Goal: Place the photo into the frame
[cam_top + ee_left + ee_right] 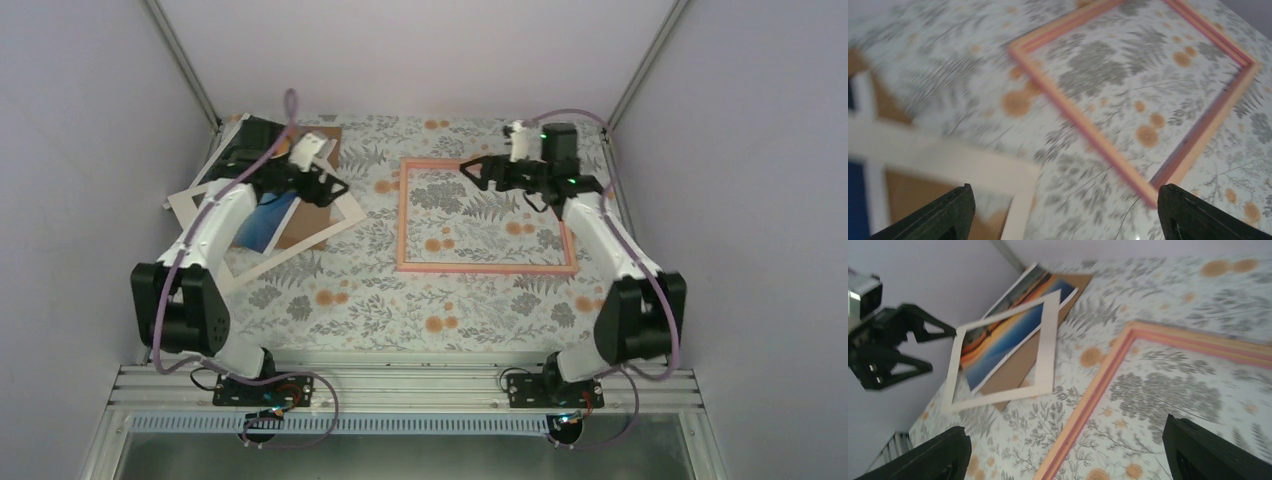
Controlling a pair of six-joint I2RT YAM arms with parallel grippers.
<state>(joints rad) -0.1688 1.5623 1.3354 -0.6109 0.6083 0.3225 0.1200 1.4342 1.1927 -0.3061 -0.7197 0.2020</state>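
The left hand point(1064, 189) is spread wide, its two dark fingers point(948, 215) at the bottom corners of its own blurred view, over the near corner of a white mat point(948, 160). The right hand point(1066, 426) is spread as well and sits above the far left part of the frame point(485, 268). The frame lies flat toward the right of the tabletop point(400, 310), with only the flowered cloth showing inside it. The photo point(998, 340) lies apart from it at the far left, on a brown cardboard sheet point(1013, 370). The mat crosses the photo and leaves much of its edges showing. From above the left arm hides most of the photo, leaving a blue patch. Neither hand touches anything.
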